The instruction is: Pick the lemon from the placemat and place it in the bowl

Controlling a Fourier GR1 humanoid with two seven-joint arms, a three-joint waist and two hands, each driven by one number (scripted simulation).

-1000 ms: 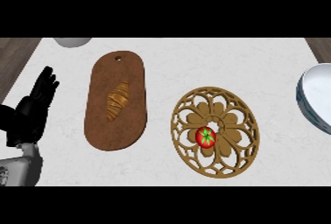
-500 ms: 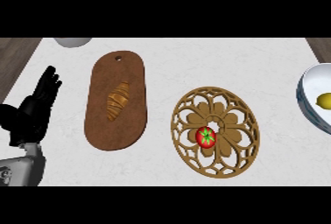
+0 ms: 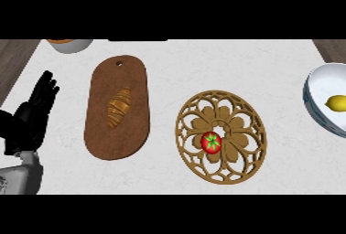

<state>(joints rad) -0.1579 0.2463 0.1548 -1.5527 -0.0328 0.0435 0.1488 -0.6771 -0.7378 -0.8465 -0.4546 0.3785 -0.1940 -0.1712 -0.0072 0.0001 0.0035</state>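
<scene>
From the head view, the counter [image 3: 270,68] is showing as a pale marbled top with darker wood at its far corners. The lemon [image 3: 336,103] is lying inside the bowl [image 3: 323,80], a white dish cut off by the right edge; the fruit is sitting low against the inner wall, well apart from the placemat [image 3: 226,119]. That placemat (a round openwork piece in tan, patterned like a flower) is lying flat near the middle of the counter; a red tomato [image 3: 211,142] with a green top is sitting on it, slightly left of its centre. To the left of the mat, a long brown cutting board [image 3: 101,137] is lying lengthwise, its hanging hole at the far end; a croissant [image 3: 119,107] is resting on its middle. A small pale dish [image 3: 73,45] is peeking in at the top left, mostly cropped.

The left hand [image 3: 30,116] is resting at the left edge beside the board, fingers straight and pointing up, holding nothing and touching nothing; its grey forearm [image 3: 20,179] is coming in from the lower left corner. The right hand is showing nowhere in this view.
</scene>
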